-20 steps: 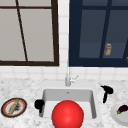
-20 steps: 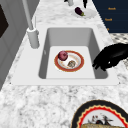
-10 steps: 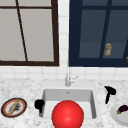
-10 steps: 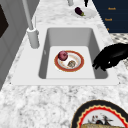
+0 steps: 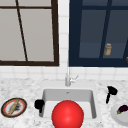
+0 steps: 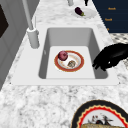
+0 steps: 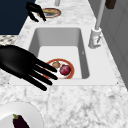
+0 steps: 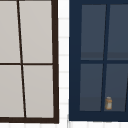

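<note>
Left hand (image 6: pixel 110 57) hung at the sink's (image 6: pixel 70 33) near rim, fingers curled, holding nothing; plate (image 6: pixel 69 61) lay just beyond them. Right hand (image 5: pixel 111 91) farther, fingers straight.

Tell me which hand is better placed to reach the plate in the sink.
Probably the left hand: it hangs at the sink's edge beside the plate, fingers curled. The right hand hovers over the counter, open.
</note>
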You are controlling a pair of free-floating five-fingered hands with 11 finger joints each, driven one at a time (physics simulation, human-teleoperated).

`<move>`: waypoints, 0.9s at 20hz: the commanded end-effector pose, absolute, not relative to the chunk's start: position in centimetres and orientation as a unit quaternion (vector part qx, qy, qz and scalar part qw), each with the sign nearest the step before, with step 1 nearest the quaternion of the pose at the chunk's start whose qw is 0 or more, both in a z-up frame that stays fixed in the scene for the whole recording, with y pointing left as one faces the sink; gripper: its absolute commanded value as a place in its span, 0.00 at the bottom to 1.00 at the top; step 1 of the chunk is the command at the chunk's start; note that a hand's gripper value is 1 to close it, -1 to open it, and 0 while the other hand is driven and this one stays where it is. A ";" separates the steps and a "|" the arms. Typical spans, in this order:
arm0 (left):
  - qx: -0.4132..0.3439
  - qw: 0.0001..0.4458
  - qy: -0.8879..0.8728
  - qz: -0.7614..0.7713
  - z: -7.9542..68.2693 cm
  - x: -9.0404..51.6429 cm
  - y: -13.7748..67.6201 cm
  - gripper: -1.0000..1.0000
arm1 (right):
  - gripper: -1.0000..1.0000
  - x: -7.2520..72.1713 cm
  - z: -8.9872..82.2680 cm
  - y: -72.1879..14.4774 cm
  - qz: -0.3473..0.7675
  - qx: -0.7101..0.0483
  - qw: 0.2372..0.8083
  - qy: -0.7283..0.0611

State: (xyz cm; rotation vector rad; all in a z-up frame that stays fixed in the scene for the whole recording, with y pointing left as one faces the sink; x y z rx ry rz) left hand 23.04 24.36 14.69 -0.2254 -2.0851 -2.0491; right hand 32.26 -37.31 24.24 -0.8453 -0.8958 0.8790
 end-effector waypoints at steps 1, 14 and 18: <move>-0.076 0.105 -0.707 -0.695 14.7 23.0 24.4 0.50 | 0.00 31.3 25.2 -37.3 0.343 -0.367 0.763 -0.408; -0.076 0.105 -0.707 -0.695 14.7 23.0 24.4 0.50 | 0.00 27.3 29.1 -37.3 0.292 -0.354 0.809 -0.367; -0.076 0.105 -0.707 -0.695 14.7 23.0 24.4 0.50 | 0.00 26.1 30.2 -37.3 0.276 -0.346 0.822 -0.358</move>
